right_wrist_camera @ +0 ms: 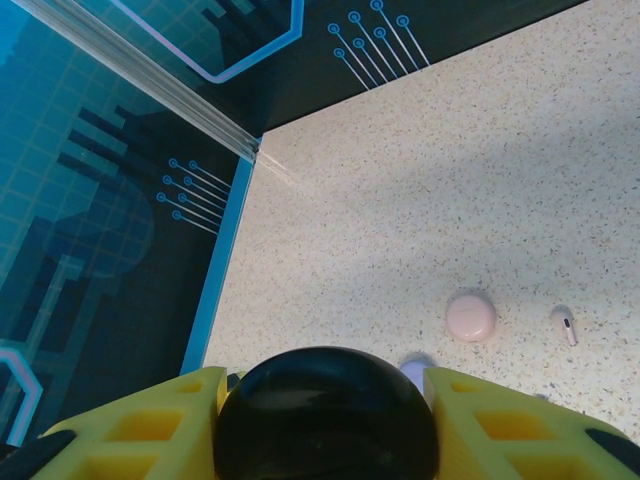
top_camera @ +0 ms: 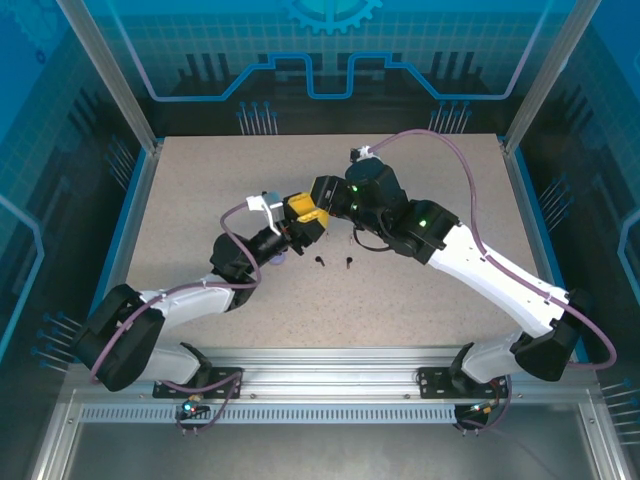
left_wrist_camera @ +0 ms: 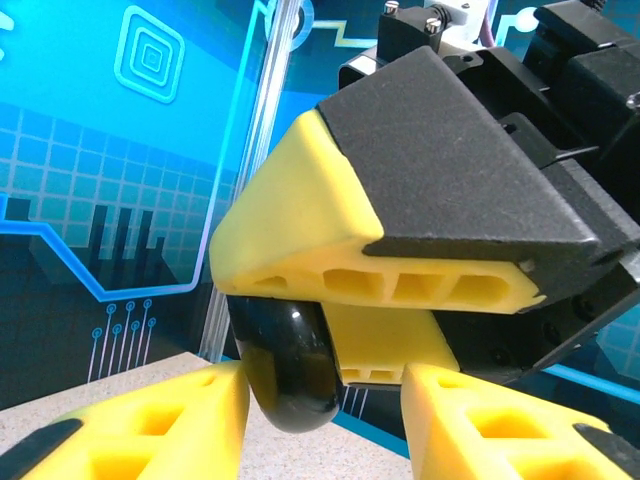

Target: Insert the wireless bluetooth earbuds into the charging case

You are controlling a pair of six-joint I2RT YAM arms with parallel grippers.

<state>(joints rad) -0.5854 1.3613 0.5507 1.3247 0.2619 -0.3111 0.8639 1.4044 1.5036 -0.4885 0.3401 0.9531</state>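
Two hands meet above the middle of the counter point(top_camera: 200, 200), with the black case point(right_wrist_camera: 325, 425) raised between them. Your right hand point(right_wrist_camera: 325, 392) has the case pinched across its width, a yellow finger on each side, the dome facing its wrist camera. Your left hand point(left_wrist_camera: 325, 390) is partly open and holds nothing. Its fingers straddle the lower curve of the case, one about touching and the other with a clear gap.

The step looks like getting a second hold so the case can be opened. Centre the left hand first. As it stands, one finger would land before the other and shove the case sideways in the right hand's grip. The shell is glossy and rounded, so it will likely slip out if you pinch on the curve; take it across its widest part. No seam can be made out, so check which half you are on before pulling. Keep clear of the right hand's finger, which sits just above yours.

A black earbud point(top_camera: 321, 260) and its twin point(top_camera: 349, 263) lie near each other on the counter, just toward you from the hands. A pink case point(right_wrist_camera: 470, 317) and pink earbud point(right_wrist_camera: 565, 325) lie close together elsewhere on the counter.
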